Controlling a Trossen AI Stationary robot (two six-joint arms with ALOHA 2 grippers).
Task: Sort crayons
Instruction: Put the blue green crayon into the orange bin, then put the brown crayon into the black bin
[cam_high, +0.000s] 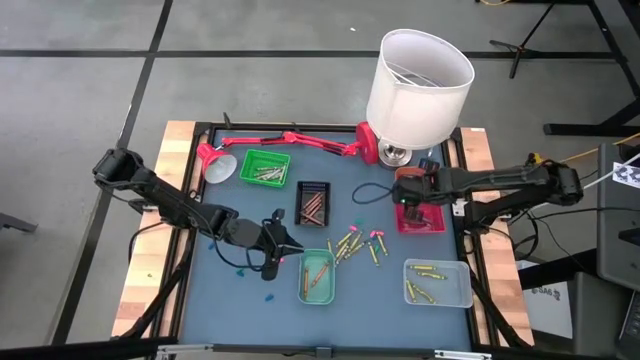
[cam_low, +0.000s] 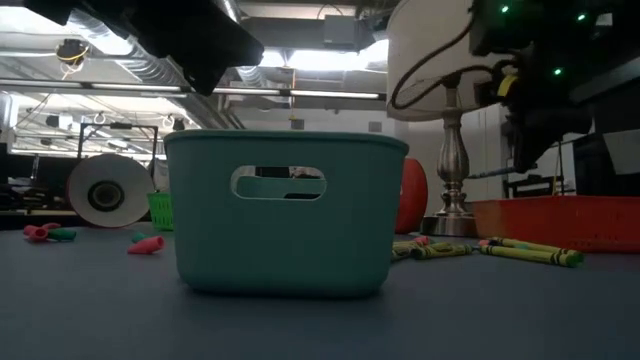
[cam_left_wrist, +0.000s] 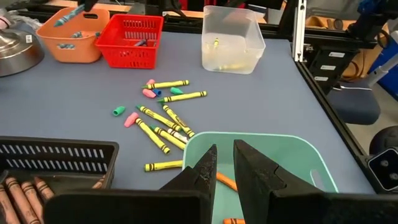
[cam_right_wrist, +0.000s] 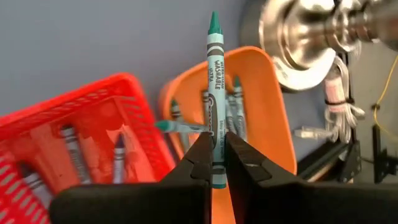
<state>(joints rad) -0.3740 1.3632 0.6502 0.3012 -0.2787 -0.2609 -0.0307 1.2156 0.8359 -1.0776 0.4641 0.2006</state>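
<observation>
Blue table (cam_high: 230, 290), lamp (cam_high: 418, 85) at back. Right gripper (cam_right_wrist: 216, 163) above orange tray (cam_right_wrist: 267, 106), pinched shut on teal crayon (cam_right_wrist: 215, 81). Left gripper (cam_left_wrist: 225, 177) over teal bin (cam_left_wrist: 292, 158), slightly parted, holding nothing. Loose crayons (cam_left_wrist: 163, 118) scattered mid-table between trays.

A teal bin (cam_low: 285, 210) is sitting on the table (cam_low: 320, 320) below a dark tool (cam_low: 195, 40) hanging at upper left, while yellow crayons (cam_low: 525, 252) are lying beside a red tray (cam_low: 560, 220) under another dark tool (cam_low: 540, 110).
</observation>
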